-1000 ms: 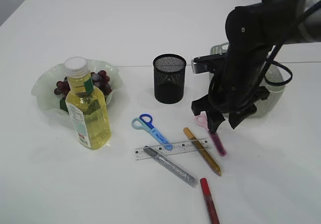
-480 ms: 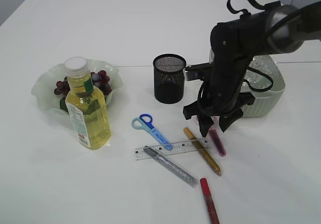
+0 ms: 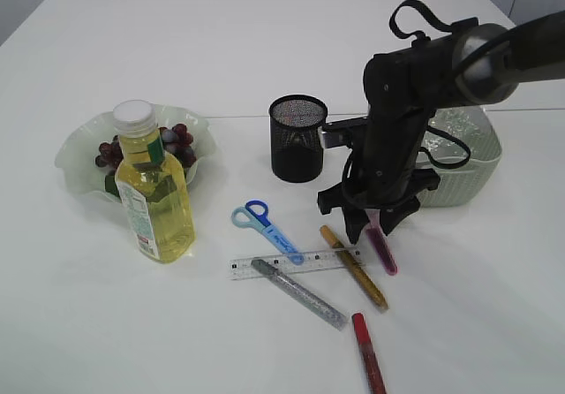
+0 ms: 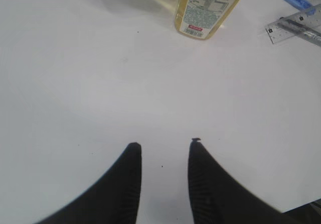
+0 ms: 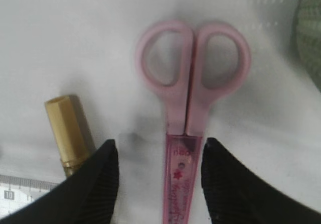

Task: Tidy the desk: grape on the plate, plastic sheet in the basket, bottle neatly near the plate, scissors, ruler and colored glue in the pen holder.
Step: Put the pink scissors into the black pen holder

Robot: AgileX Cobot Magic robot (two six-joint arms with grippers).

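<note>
1. White table [image 3: 88, 323] filled the frame, with pale wall panels along the top edge.
2. Right gripper [image 5: 159, 171] hung low at right of centre, jaws open, one on each side of the sheathed blade of the pink scissors [image 5: 188, 98]; contact could not be determined.
3. Left gripper [image 4: 163, 176] stood over bare table, jaws apart and holding nothing.
4. Grapes [image 3: 177, 138] lay on the plate [image 3: 75, 151] at left; the bottle [image 3: 154, 186] stood upright just in front of it.
5. Pen holder [image 3: 298, 138] stood at centre; the basket [image 3: 472, 169], at right, held clear plastic.
6. Blue scissors [image 3: 265, 229], ruler [image 3: 296, 264], and gold [image 3: 355, 268], silver [image 3: 300, 292] and red glue pens [image 3: 369, 354] lay at lower centre.
</note>
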